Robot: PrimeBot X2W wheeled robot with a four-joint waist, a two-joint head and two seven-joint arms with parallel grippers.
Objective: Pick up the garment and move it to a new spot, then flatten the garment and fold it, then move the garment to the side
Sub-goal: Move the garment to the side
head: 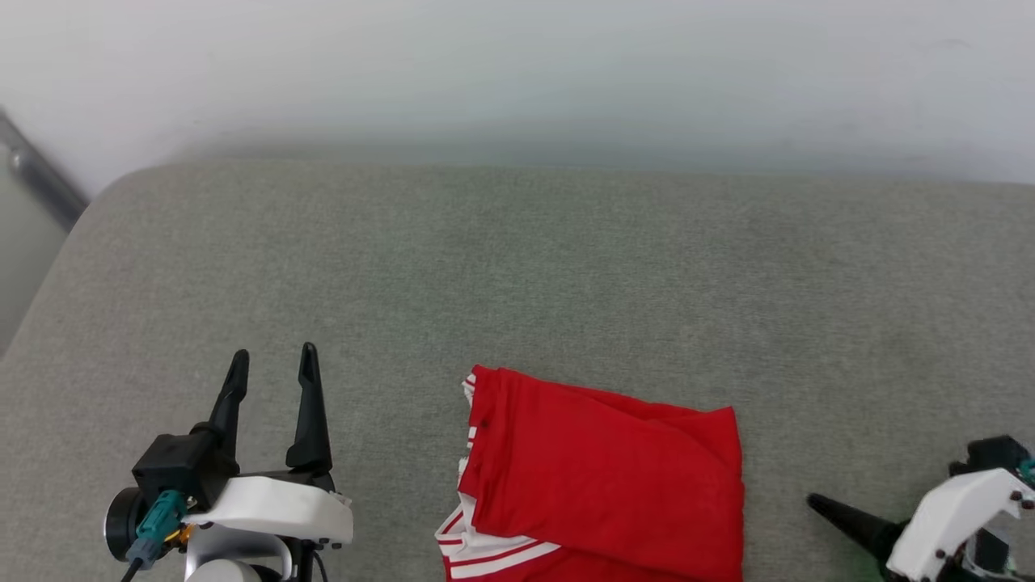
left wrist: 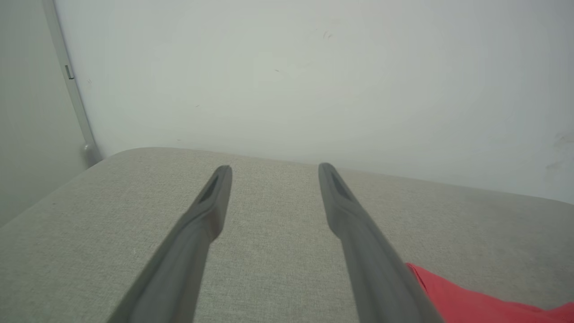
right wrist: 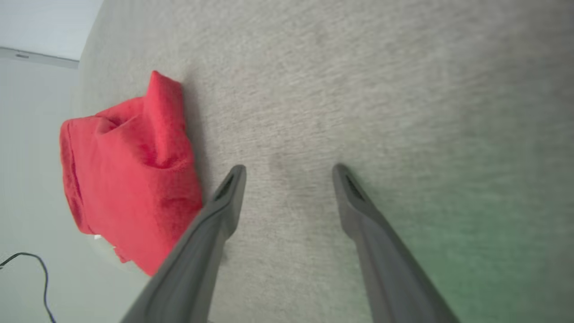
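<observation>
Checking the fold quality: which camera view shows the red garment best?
The head view: the garment lies folded on the grey fabric surface, seen from above with its white striped trim, though the bottom edge cuts it off. The right wrist view shows it side-on, bunched; the left wrist view catches one red corner.
</observation>
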